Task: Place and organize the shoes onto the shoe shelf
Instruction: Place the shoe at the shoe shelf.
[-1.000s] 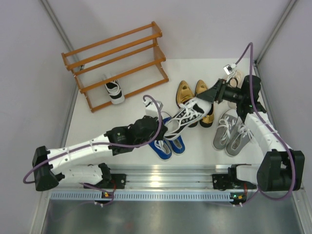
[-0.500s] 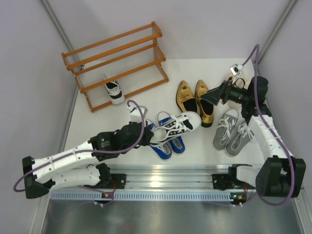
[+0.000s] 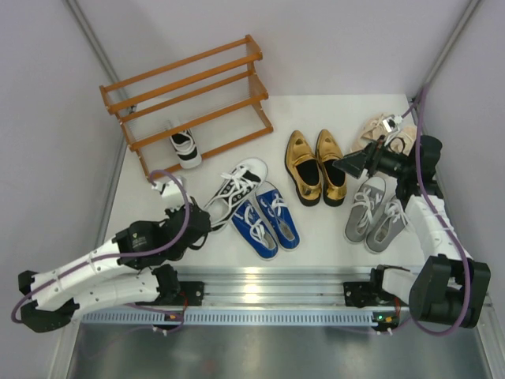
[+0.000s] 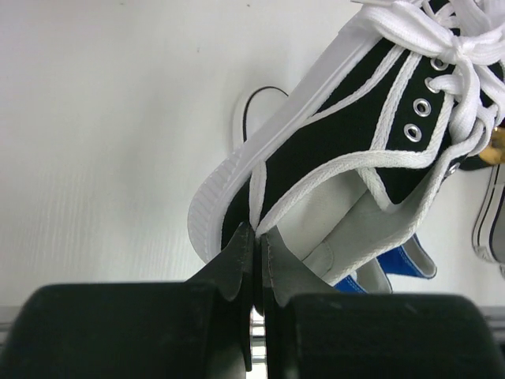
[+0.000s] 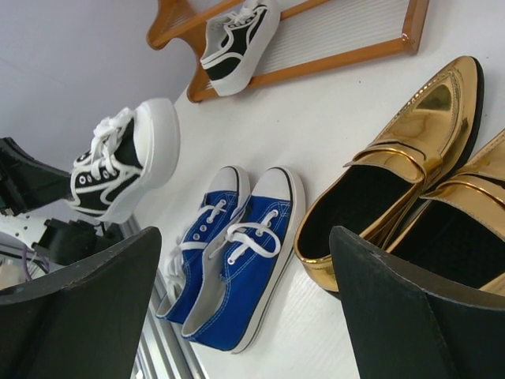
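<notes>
From above, the orange-brown shoe shelf stands at the far left of the white tabletop, with one matching sneaker sitting on its lowest slats. Just in front of the shelf, the left fingers pinch the heel of a black-and-white sneaker, whose toe points away toward the shelf. The blue sneakers lie side by side right next to it, the gold loafers sit near the middle, the grey sneakers are to the right, and the beige lace-ups rest in the far right corner. The right fingers hover spread apart between the loafers and the lace-ups, gripping nothing. In the left wrist view, the two dark fingers are pressed together on the thin rear rim of the black-and-white sneaker, which hangs tilted above the tabletop with its white laces tied; a blue sneaker peeks out beneath it. In the right wrist view, the fingers stand wide at either side of the picture, with the blue pair and the gold loafers on the tabletop between them, the held sneaker raised toe-up at left, and the shelved sneaker at the top.
</notes>
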`<state>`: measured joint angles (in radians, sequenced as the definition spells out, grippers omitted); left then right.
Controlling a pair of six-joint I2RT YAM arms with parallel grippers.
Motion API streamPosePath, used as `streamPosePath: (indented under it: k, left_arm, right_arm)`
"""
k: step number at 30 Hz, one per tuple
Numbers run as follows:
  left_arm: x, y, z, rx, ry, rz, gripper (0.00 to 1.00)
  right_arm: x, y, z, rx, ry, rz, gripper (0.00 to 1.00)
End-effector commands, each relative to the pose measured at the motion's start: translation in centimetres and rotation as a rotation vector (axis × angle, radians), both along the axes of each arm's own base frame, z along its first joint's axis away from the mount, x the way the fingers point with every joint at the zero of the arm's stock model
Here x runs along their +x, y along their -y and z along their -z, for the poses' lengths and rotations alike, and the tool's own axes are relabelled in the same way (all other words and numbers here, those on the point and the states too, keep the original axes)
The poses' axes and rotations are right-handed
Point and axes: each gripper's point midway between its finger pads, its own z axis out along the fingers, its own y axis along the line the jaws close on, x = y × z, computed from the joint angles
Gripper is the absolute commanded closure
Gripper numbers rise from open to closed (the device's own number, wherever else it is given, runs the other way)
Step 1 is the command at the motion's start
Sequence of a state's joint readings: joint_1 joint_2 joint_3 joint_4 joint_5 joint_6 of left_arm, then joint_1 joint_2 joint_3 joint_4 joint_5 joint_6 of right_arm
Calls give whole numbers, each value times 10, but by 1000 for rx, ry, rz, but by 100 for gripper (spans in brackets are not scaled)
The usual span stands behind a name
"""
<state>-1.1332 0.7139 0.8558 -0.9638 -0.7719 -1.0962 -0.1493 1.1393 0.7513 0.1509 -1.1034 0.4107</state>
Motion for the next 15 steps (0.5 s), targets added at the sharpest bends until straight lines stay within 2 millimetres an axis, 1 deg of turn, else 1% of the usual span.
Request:
streamPosePath:
  k: [1,4,5,9,11,15]
  left_arm:
    - [16,-12,-29,-142,90,-186,100]
    - [17,-24,-25,-98,69,-252,100]
    - [14,-31,-19,-77,50,-273,100]
    - [12,-37,-14,-80,30,-309,100]
    - [12,-44,-12,-82,24,-343,100]
    - [16,-49,-6,-72,-12,-385,100]
  right_arm:
    - [-2,3,-18,-29,134,-16,12]
    - [-1,7,-17,-29,132,-7,12]
    - [-1,8,-16,-29,129,-5,12]
    - [-1,11,-18,-28,131,-2,12]
    - [-1,11,-19,-30,137,1,12]
    - [-3,11,-19,-31,141,1,12]
